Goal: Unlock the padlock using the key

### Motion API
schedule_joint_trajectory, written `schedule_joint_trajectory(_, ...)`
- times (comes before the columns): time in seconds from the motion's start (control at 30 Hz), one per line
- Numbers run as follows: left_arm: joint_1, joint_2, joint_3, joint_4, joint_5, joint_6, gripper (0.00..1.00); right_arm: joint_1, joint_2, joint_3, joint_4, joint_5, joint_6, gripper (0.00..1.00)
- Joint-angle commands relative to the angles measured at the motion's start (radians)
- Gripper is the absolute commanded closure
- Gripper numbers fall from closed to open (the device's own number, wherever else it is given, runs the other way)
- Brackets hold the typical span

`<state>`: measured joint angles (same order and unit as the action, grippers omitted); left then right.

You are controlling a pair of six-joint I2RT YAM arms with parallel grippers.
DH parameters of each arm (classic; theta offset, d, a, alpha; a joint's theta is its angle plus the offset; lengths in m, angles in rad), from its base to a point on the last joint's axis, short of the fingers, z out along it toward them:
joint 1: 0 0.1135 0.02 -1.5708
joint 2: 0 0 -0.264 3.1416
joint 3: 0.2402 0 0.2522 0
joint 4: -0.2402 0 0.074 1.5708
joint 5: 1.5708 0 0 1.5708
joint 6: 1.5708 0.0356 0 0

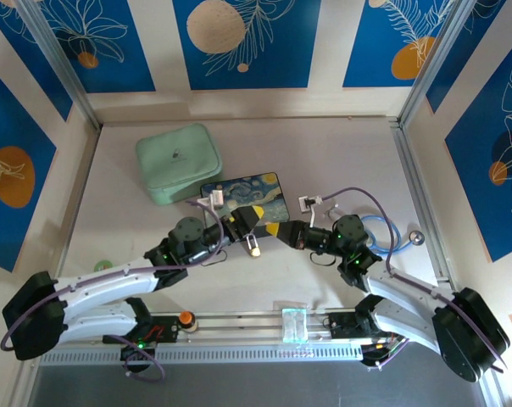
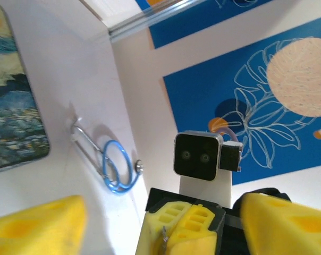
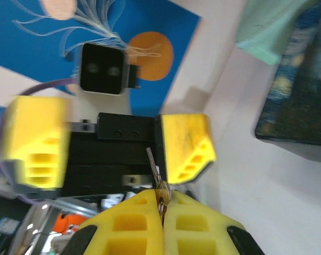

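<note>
– Two grippers nose to nose over the middle of the bench (image 1: 341, 161), just off the near edge of the painted box (image 1: 243, 193). Log the hands first.

– Right gripper (image 3: 161, 212): clenched, yellow pads pressed together on the key (image 3: 151, 164). The thin silvery blade sticks out of the tips toward the other arm. Yellowish glint at its root; brass or pad reflection, cannot tell.

– Why pinch it at the bow end?

– My reading: it leaves the blade free to enter a keyway and keeps it in line with the wrist, so a roll would turn it.

– Left gripper (image 3: 110, 142)?

– Released. Fingers (image 3: 184, 141) spread wide, nothing between them; the right gripper's tips point into that gap.

– Then where is the padlock?

– Top view: a small piece, silver above and brass below, which I take for the padlock (image 1: 253, 248). It sits mid-bench, just nearward of where the tips meet. Lying flat or hanging, cannot tell; too small. Neither hand appears to grip it.

– Step in hand?

– Judgement: key secured, lock not. The left is presumably open to take the body and present the keyway to the blade. Risk: a lock that small may twist in foam pads.

– Bystanders?

– Green pouch (image 1: 178, 161) toward the far-left corner, stethoscope (image 2: 105, 166) by the right edge. Both are well apart from the work.
</note>
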<state>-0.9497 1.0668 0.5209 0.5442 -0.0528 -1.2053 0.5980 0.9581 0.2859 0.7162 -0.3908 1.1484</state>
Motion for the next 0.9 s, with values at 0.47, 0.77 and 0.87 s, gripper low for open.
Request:
schedule_joint_trajectory(0.47,-0.017,0.116,0.056,-0.469,-0.103,0.116,0.40,-0.003,0.064,0.131,-0.665,0.236,-0.146,0.98)
schedule_joint_trajectory(0.77,-0.037,0.291,0.131,-0.515,-0.160,0.225,0.37,-0.007,0.137,0.134,-0.670,0.230,-0.139,0.99)
schedule_joint_trajectory(0.87,-0.054,0.338,0.155,-0.543,-0.196,0.253,0.36,-0.004,0.138,0.131,-0.671,0.236,-0.138,0.99)
